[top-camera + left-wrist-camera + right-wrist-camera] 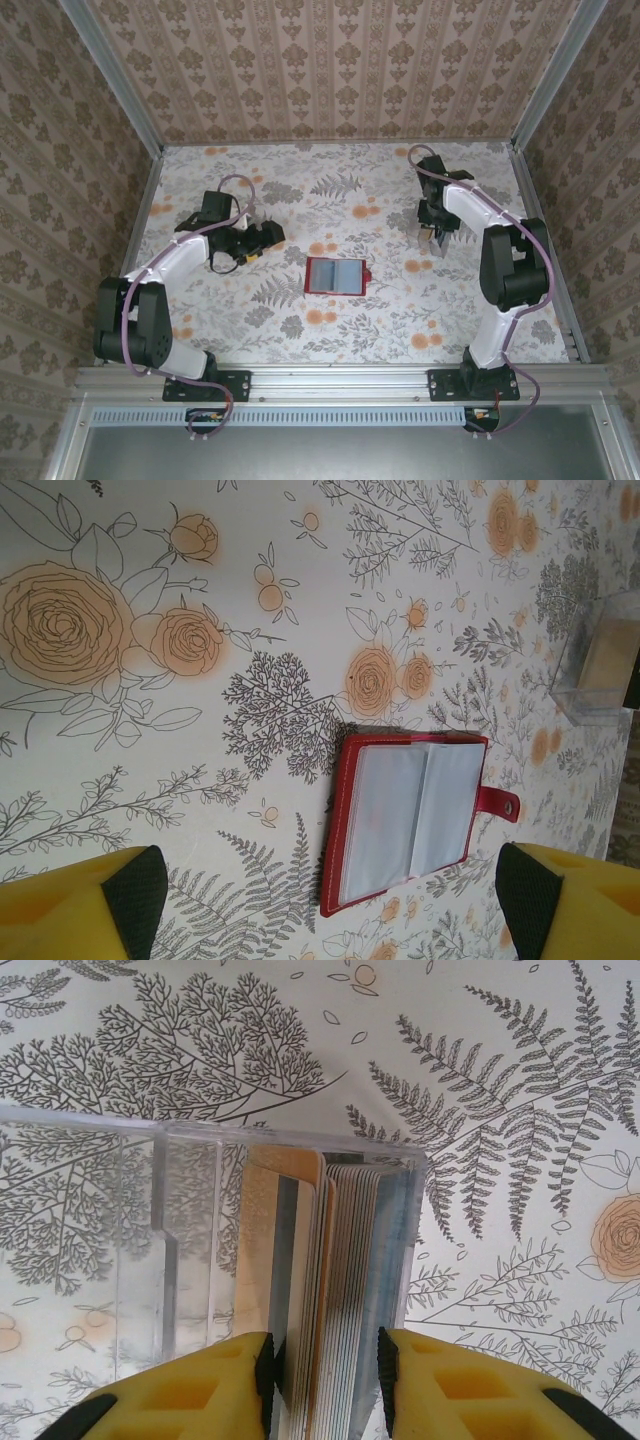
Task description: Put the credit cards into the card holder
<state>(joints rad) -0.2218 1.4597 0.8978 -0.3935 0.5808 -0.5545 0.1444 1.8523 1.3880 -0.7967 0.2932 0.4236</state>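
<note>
The red card holder lies open on the flowered table, its greyish see-through pockets facing up and its snap tab pointing right. My left gripper hovers to its left, wide open with nothing between the pads. The credit cards stand on edge as a stack inside a clear plastic box. My right gripper reaches into that box at the right of the table. Its jaws stand narrowly open, straddling several cards, with a thin dark gap at the left pad.
The clear box also appears at the right edge of the left wrist view, beyond the card holder. Metal rails and patterned walls enclose the table. The card holder lies between the two arms.
</note>
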